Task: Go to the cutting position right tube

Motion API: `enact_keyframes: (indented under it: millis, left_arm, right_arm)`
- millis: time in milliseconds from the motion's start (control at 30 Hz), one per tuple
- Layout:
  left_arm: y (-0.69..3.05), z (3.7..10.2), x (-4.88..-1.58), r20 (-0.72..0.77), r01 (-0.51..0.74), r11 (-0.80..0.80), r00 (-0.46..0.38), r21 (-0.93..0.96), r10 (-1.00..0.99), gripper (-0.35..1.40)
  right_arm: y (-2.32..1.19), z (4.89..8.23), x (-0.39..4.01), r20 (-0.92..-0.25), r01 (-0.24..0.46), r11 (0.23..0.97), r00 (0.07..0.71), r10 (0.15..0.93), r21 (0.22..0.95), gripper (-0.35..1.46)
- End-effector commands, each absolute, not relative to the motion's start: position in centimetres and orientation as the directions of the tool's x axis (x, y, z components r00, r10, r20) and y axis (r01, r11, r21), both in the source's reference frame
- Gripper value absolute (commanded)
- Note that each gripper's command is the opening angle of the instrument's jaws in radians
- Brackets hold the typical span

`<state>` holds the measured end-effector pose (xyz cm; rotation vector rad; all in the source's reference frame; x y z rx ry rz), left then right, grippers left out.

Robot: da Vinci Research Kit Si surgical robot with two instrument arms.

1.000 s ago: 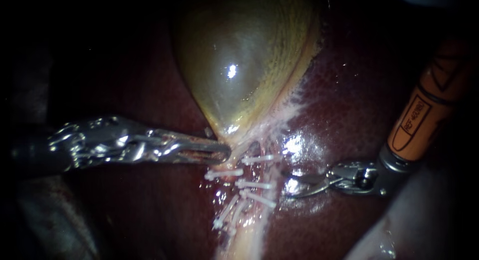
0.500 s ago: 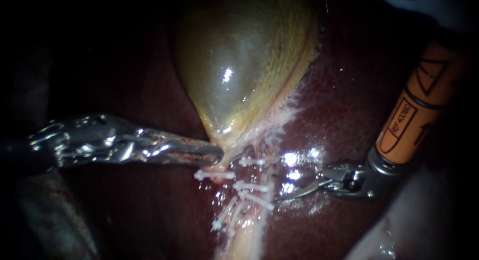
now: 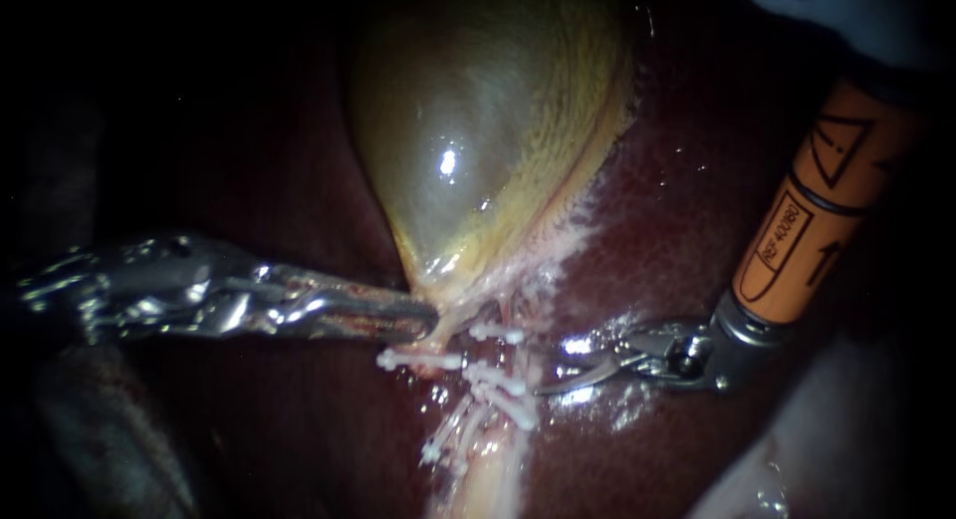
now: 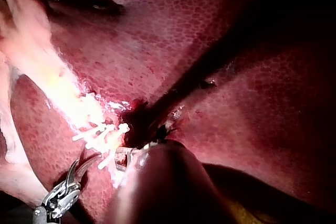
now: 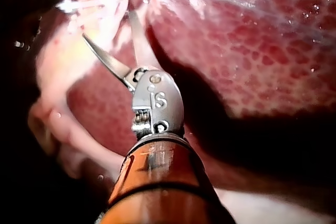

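dark edges, glare on gallbladder (image 3: 448, 162)

Glistening gallbladder (image 3: 478, 130), dark red liver (image 3: 687, 210) around it

Endoscope: set close above the tissue. It faces the gallbladder (image 3: 478, 150) lying on the liver (image 3: 687, 230), with the clips (image 3: 488, 375) low in the middle. The left instrument (image 3: 428, 320) enters from the left edge and the right instrument (image 3: 548, 382) from the right.

Left wrist camera: sits behind its own shaft, a dark blur in the near field. It faces forward, very near the liver.

Right wrist camera: looks along its own orange shaft to the tip, very near.

Overlap: all three views take in the clips. The left wrist view also catches the right instrument beside them.
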<state>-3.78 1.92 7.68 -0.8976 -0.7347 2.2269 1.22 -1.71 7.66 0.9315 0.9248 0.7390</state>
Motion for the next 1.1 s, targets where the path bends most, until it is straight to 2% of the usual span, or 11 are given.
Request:
enact_keyframes:
  millis: [33, 767, 1100]
  left_arm:
    - [1.92, 7.68, -3.77, -0.401, -0.333, -0.653, -0.577, -0.680, 0.712, -0.35]
    - [1.90, 7.65, -3.78, -0.401, -0.333, -0.653, -0.577, -0.680, 0.712, -0.35]
    - [1.90, 7.64, -3.78, -0.401, -0.333, -0.653, -0.577, -0.680, 0.712, -0.35]
  right_arm:
    - [-1.71, 7.66, 1.23, -0.326, -0.136, 0.415, 0.423, 0.845, 0.899, 1.05]
    - [-1.67, 7.77, 1.46, -0.311, -0.152, 0.404, 0.419, 0.853, 0.902, 0.98]
    - [-1.68, 7.84, 1.55, -0.296, -0.161, 0.393, 0.423, 0.856, 0.905, 0.85]
